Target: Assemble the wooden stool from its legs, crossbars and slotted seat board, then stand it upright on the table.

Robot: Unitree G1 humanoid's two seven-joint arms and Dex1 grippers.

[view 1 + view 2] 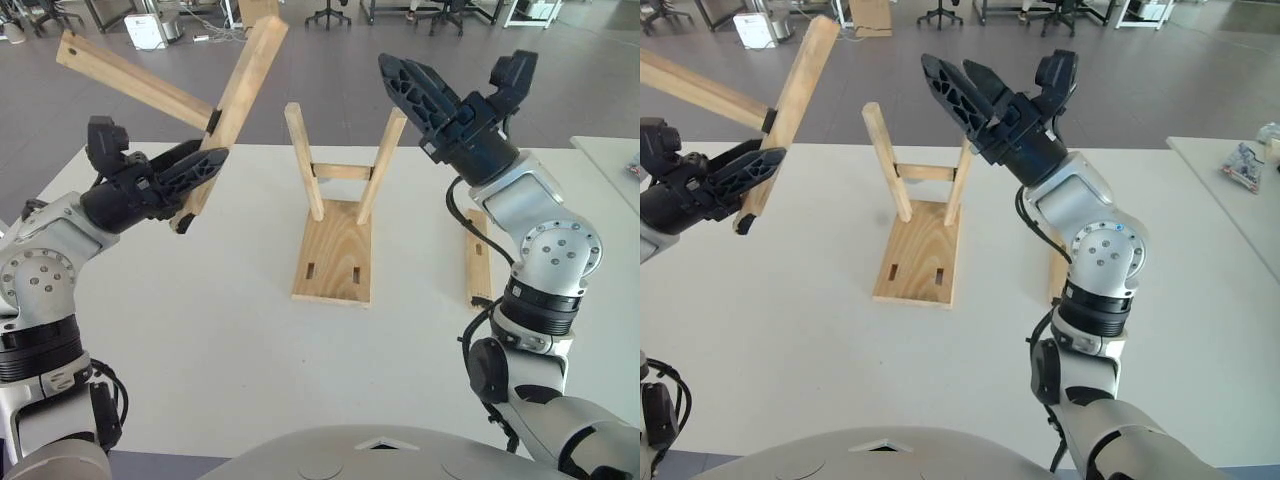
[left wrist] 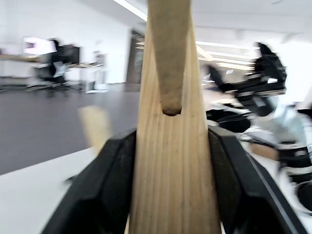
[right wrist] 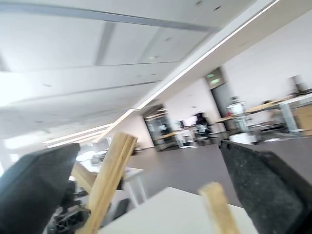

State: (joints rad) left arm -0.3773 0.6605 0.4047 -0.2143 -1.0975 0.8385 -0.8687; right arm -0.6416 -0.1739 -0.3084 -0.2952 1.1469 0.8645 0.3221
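A white table holds a slotted seat board lying flat near its middle, well in from every edge, with bare tabletop open to its left and on the near side. Two legs stand in the board's far end, leaning away from each other and joined by a short crossbar. Two slots at the near end are unfilled.

The left gripper is raised over the table's left side. It is clamped on the lower part of another leg, with a crossbar joined partway along it, that reaches up and back past the table's far edge. In the right eye view, that crossbar is cut off by the frame's left side. The left wrist view shows what the head views hide: both dark fingers pressed against the flat faces of the held leg, with the joining piece entering a hole just above them.

The right gripper hangs in the air above and to the right of the standing legs, its fingers spread and holding nothing. In the right wrist view, the fingers sit at opposite sides of the frame.

A loose wooden piece lies to the right of the seat board, partly hidden behind the right arm. Its type is hard to make out.
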